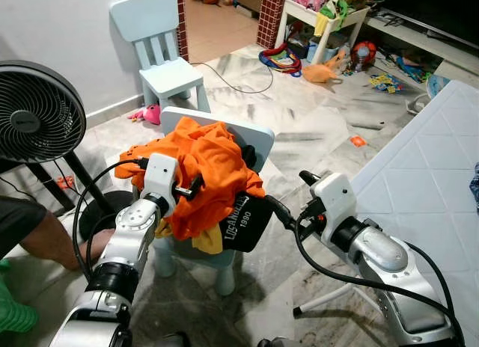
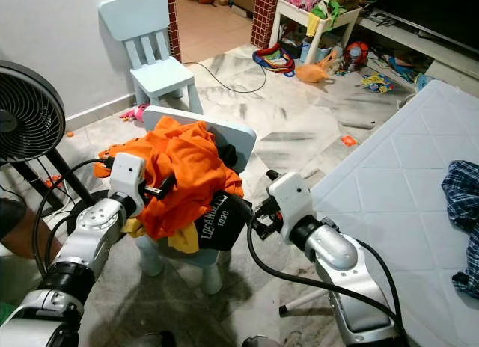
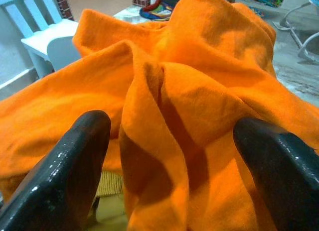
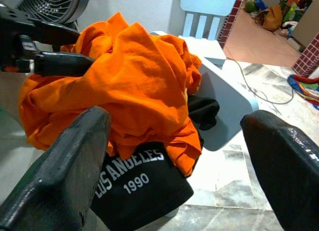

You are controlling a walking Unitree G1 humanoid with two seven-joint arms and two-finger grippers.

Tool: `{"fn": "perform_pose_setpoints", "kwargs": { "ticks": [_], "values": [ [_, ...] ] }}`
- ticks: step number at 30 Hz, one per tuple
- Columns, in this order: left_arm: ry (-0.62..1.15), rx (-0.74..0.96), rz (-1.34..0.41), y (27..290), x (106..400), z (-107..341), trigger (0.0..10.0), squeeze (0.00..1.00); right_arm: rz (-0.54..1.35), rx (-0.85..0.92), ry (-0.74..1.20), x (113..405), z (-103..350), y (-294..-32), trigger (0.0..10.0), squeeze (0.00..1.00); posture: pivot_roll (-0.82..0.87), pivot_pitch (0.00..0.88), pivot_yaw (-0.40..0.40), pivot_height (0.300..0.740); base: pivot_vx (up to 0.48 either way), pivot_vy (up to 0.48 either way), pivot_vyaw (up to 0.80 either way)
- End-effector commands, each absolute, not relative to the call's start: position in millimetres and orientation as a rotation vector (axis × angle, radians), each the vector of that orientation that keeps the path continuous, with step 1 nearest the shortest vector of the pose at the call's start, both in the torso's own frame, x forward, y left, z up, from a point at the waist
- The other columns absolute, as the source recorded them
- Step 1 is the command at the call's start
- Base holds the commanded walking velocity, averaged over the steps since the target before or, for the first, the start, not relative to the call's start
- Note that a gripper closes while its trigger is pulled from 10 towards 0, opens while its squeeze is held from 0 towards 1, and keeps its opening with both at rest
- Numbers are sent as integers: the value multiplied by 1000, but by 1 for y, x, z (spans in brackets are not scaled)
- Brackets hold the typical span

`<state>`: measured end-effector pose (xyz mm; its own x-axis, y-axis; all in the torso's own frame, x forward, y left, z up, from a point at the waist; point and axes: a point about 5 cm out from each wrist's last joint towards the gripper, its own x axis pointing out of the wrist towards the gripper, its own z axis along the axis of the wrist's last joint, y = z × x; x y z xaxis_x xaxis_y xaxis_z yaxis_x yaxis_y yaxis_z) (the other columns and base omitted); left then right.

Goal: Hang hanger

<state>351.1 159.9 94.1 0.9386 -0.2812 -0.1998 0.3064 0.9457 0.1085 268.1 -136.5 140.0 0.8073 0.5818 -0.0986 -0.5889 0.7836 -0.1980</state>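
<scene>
Clothes pile [image 1: 200,175] — black garment [image 4: 139,188], "LOS ANGELES 1990" — on chair [image 1: 251,141]

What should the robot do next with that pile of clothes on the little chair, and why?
Probably close the left tool on the orange garment. Its fingers are open with a fold of that cloth between them, while the right tool waits open short of the black Los Angeles shirt. No hanger is visible, so lifting cloth may uncover one.
</scene>
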Motion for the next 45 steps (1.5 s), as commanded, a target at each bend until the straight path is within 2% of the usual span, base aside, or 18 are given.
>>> {"fn": "perform_pose_setpoints", "kwargs": {
  "ticks": [1, 3, 4, 5, 6, 7, 12, 32, 39, 45],
  "values": [
    [184, 154, -330, 155, 354, 94, 10000, 1000, 628, -245, 15, 266, 146, -138, 10000, 0, -213, 136, -41, 740, 0, 0, 0],
    [186, 168, -352, 152, 354, 92, 10000, 1000, 624, -245, 17, 265, 145, -138, 10000, 0, -214, 137, -37, 740, 0, 0, 0],
    [181, 178, -365, 151, 354, 91, 7765, 1000, 622, -245, 19, 264, 144, -138, 10000, 0, -215, 138, -34, 740, 0, 0, 0],
    [182, 172, -377, 149, 354, 90, 0, 1000, 621, -244, 20, 263, 144, -138, 10000, 0, -215, 137, -33, 740, 0, 0, 0],
    [183, 166, -386, 148, 354, 90, 0, 1000, 621, -244, 21, 263, 144, -138, 10000, 0, -216, 138, -32, 740, 0, 0, 0],
    [183, 167, -401, 146, 354, 90, 0, 0, 622, -244, 21, 262, 144, -137, 10000, 0, -217, 138, -31, 740, 0, 0, 0],
    [178, 172, -433, 138, 355, 88, 0, 0, 623, -247, 20, 262, 143, -136, 10000, 0, -211, 138, -30, 740, 0, 0, 0],
    [155, 185, -468, 136, 353, 86, 0, 0, 620, -246, 7, 268, 143, -130, 10000, 0, -193, 125, -28, 740, 0, 0, 0],
    [111, 206, -514, 129, 351, 91, 0, 0, 623, -243, -2, 271, 144, -128, 10000, 0, -174, 111, -37, 740, 0, 0, 0],
    [62, 207, -493, 134, 350, 98, 0, 0, 632, -236, -5, 273, 143, -125, 10000, 0, -158, 103, -42, 740, 0, 0, 0]
  ]
}}
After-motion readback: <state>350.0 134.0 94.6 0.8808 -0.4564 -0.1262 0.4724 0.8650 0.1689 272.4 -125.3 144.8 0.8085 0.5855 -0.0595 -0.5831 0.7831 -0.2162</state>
